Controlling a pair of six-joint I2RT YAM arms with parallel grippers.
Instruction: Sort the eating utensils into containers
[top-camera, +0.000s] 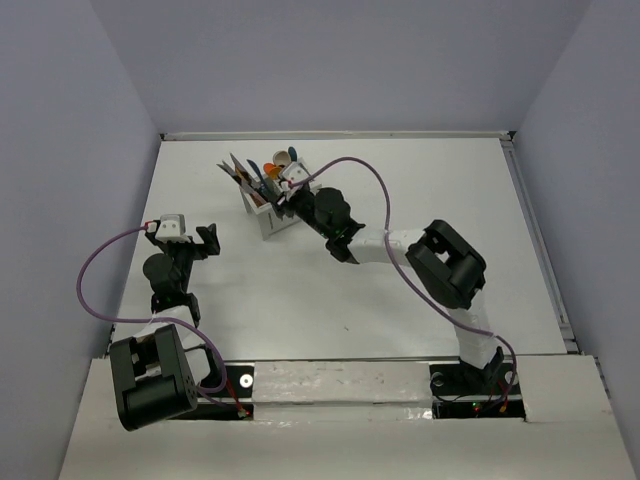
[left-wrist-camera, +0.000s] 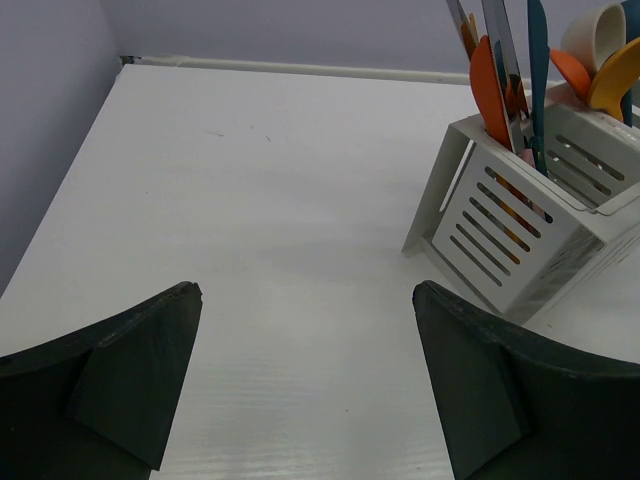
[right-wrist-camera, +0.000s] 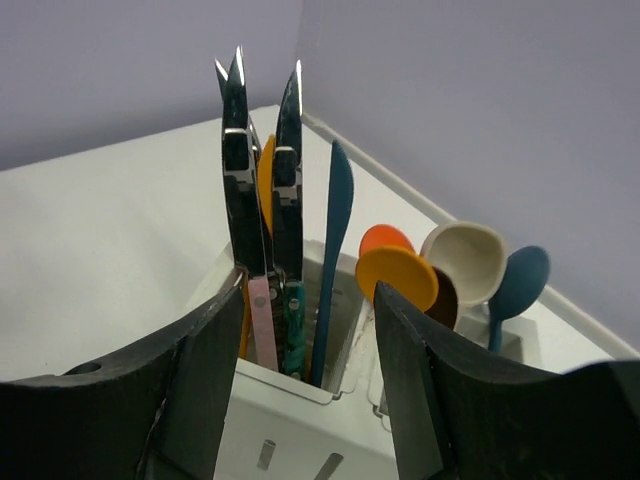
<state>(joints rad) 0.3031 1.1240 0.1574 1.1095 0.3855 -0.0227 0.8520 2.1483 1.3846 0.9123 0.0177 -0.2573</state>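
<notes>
left tool (left-wrist-camera: 305, 300) spread, empty, over worktop (left-wrist-camera: 250, 200). right tool (right-wrist-camera: 308, 300) spread too (nothing clamped), at caddy (left-wrist-camera: 500, 250); knives (right-wrist-camera: 240, 170) and spoons (right-wrist-camera: 398, 275) stand in separate compartments.

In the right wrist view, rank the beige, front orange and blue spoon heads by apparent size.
1. beige spoon head
2. front orange spoon head, nearly alike, so this order is unsure
3. blue spoon head, clearly smallest
</notes>
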